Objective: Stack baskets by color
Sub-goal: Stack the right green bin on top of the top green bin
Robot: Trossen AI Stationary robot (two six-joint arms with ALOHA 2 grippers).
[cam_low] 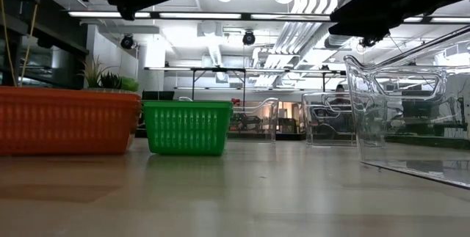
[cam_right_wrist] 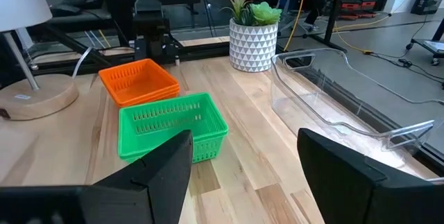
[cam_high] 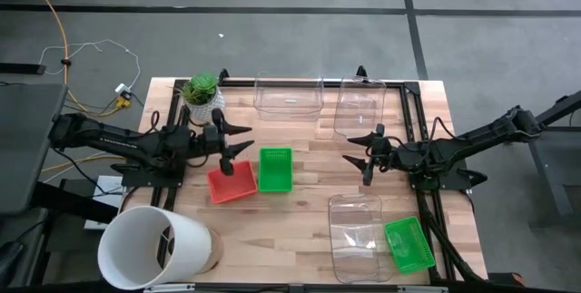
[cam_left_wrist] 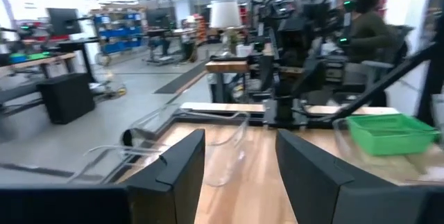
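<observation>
Your pale wooden plank surface [cam_high: 309, 184] carried everything, with the big white cylindrical lamp standing upright at the near left corner. Three clear transparent plastic tubs sat on it: one [cam_high: 289, 96] at the far edge, another [cam_high: 359, 105] just beside it to the right, and a third [cam_high: 354, 237] near the front right. A bright green perforated plastic basket [cam_high: 408, 244] rested against that third tub; from above I could not tell whether it sat partly inside. You had a second bright green perforated basket [cam_high: 275, 169] near the middle, touching or nearly touching the red perforated plastic basket [cam_high: 231, 183] on its left. A small green plant in a white patterned pot [cam_high: 202, 93] stood at the far left.

Your left gripper [cam_high: 238, 139] hung over the red basket's far edge, jaws apart and holding nothing. Your right gripper [cam_high: 359, 148] hovered over bare wood between the two groups of baskets, jaws wide apart and empty.
</observation>
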